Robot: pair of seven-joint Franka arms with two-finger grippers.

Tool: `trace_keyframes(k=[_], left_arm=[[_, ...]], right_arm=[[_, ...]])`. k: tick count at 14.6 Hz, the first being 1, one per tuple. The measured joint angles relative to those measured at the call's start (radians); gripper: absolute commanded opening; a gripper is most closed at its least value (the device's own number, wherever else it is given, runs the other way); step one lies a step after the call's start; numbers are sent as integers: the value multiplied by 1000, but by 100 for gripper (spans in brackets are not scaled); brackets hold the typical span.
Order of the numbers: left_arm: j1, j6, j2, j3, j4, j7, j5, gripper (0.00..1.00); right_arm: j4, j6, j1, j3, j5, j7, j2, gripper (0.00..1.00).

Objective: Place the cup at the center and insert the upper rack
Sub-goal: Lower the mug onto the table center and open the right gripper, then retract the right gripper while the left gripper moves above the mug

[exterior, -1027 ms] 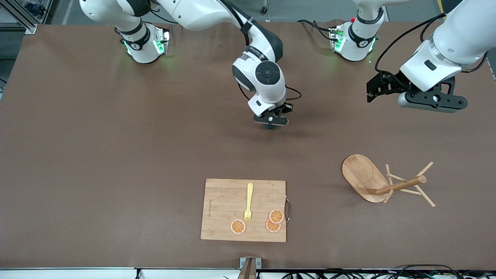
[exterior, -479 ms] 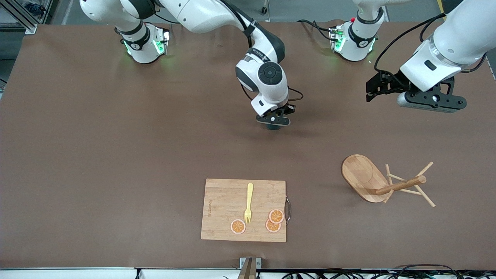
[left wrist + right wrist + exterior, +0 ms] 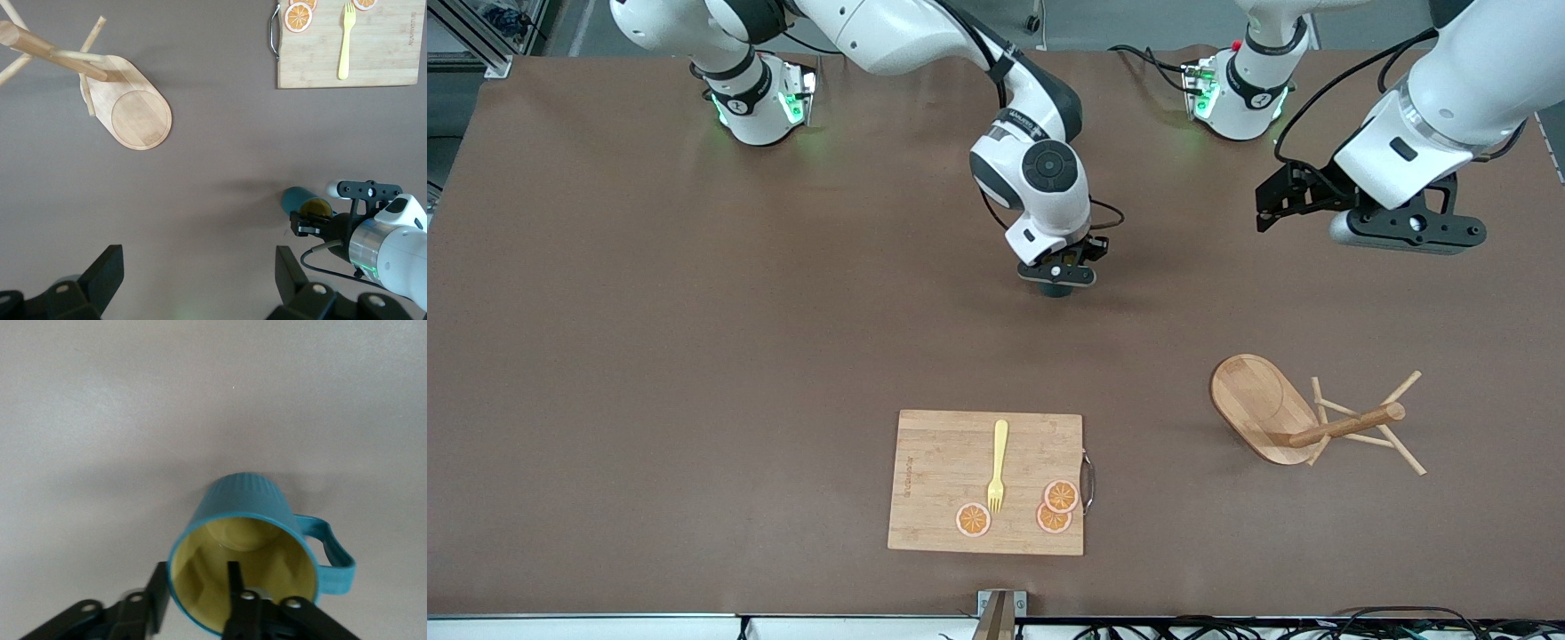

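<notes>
Over the last second the right gripper (image 3: 1057,283) has drifted slightly toward the left arm's end of the surface (image 3: 694,356) and come a little lower, now sitting just above centre in the front view. The cup (image 3: 247,547) is being released: in the right wrist view the fingers (image 3: 235,587) are opening at the rim, one inside against the yellow lining, the other outside the teal wall, handle sticking out to the side. The cup's base looks to be at or very near the surface, though contact cannot be confirmed; its shadow lies tight around it. Judgement: the placing step is nearly finished, and release is already under way. The left gripper (image 3: 1392,233), in the upper right of the front view, has shifted slightly toward the arm bases and toward centre; its fingers (image 3: 100,277) stand released and wide apart in the left wrist view, holding nothing. The upper rack (image 3: 1303,418) stands unmoved and upright at lower right of the front view, oval base flat on the surface, post and pegs standing up above it, well apart from the cup. The cutting board (image 3: 987,484) with fork (image 3: 997,467) and orange slices (image 3: 1058,505) at lower centre is unchanged. Rack work has not started.
</notes>
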Motion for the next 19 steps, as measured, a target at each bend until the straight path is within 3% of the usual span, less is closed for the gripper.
trace_keyframes(k=[7, 10, 16, 19], left_arm=[[-1, -2, 0, -7, 0, -8, -1, 100], [-1, -2, 0, -40, 0, -61, -1, 100], [-2, -2, 0, -89, 1, -119, -4, 100], [-1, -2, 0, -110, 2, -150, -26, 100]], right_arm=[[54, 2, 6, -14, 0, 3, -3, 100], [90, -23, 3, -50, 0, 10, -34, 100], [109, -435, -34, -341, -9, -24, -249, 100], [105, -596, -67, -500, -15, -237, -312, 100]])
